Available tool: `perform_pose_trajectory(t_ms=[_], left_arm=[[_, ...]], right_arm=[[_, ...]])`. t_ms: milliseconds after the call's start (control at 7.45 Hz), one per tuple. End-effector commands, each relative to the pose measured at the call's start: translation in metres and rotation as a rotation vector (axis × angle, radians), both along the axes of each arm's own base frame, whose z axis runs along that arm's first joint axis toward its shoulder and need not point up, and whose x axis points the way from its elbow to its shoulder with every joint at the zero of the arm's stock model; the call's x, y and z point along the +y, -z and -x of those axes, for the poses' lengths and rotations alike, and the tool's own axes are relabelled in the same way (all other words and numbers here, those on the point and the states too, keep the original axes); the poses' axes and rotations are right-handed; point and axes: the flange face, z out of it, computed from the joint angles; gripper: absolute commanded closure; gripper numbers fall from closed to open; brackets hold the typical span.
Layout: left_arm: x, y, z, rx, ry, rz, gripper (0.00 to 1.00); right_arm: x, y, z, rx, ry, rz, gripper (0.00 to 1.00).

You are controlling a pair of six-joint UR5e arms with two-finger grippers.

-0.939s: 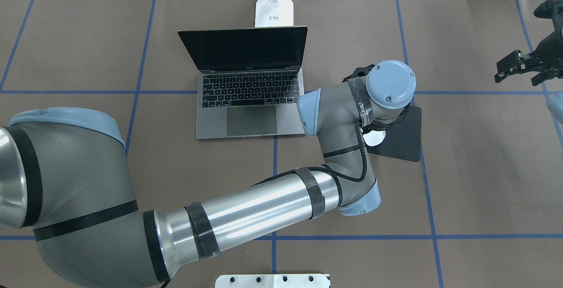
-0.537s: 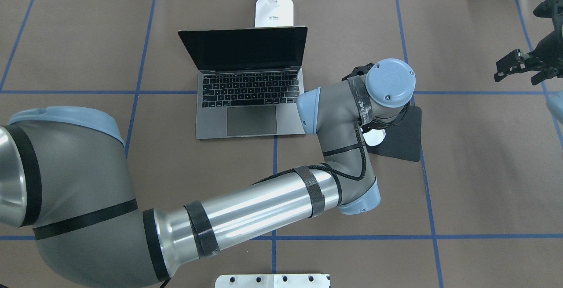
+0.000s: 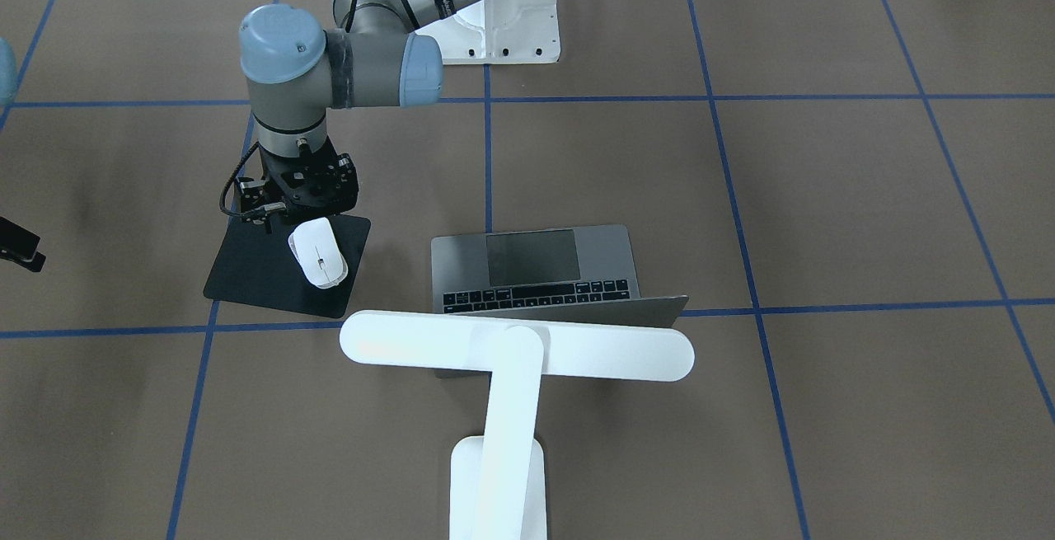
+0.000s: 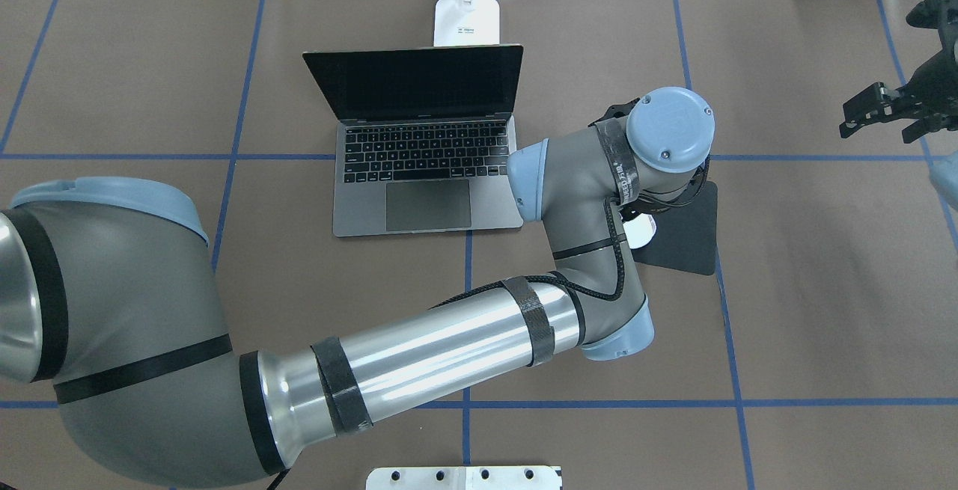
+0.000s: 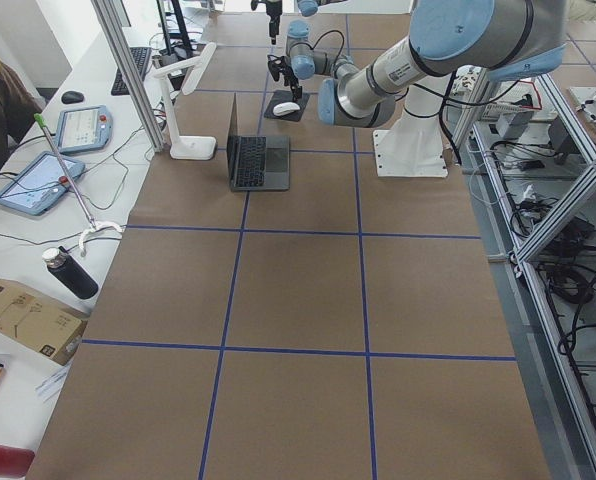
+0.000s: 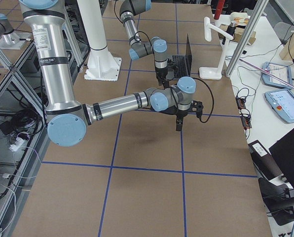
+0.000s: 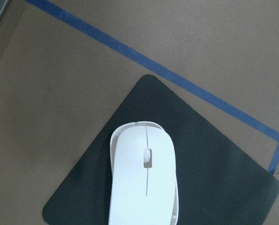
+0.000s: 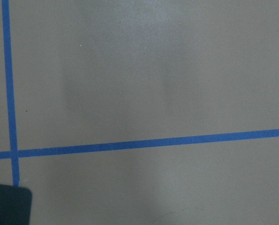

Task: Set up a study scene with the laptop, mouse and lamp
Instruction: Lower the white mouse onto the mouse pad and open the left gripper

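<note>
The open grey laptop (image 4: 426, 176) sits mid-table with its screen facing away from the white lamp (image 3: 515, 350), whose bar head hangs over the lid. The white mouse (image 3: 317, 253) lies on the black mouse pad (image 3: 255, 276) to the laptop's right as the overhead view shows it. It fills the left wrist view (image 7: 144, 183), with no fingers on it. My left gripper (image 3: 298, 208) hangs just above the mouse's near end, open and apart from it. In the overhead view the wrist partly hides it. My right gripper (image 4: 887, 112) is open and empty over the table, well inside its right edge.
The white bolted pedestal (image 3: 494, 29) stands at the robot's side of the table. My left forearm (image 4: 449, 355) stretches across the table in front of the laptop. Blue tape lines (image 4: 718, 325) mark the brown table cover. Cables and boxes line the far edge.
My left wrist has moved a little away from the robot, toward the far side of the pad. The mouse stays on the pad. The right gripper has barely shifted.
</note>
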Motion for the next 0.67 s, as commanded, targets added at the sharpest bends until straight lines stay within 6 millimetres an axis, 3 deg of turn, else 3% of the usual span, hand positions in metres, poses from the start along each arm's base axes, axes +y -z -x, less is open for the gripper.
perform_pose_trajectory(t_ms=[0,268,403,537], left_arm=[[0.008,0.016,0.038,-0.016,-0.082,0.036,0.01],[0.016,-0.026,0.098,-0.054,-0.169,-0.021,0.01],[0.014,-0.055,0.14,-0.082,-0.203,-0.052,0.01],[0.017,-0.098,0.185,-0.099,-0.243,-0.147,0.01]], right_arm=[[-0.001,0.003,-0.001,0.0,-0.002,-0.006,0.0],[-0.002,0.004,-0.001,0.0,-0.002,-0.009,0.0],[-0.003,0.005,0.0,0.0,-0.002,-0.014,0.0],[-0.003,0.005,0.0,0.0,-0.002,-0.015,0.0]])
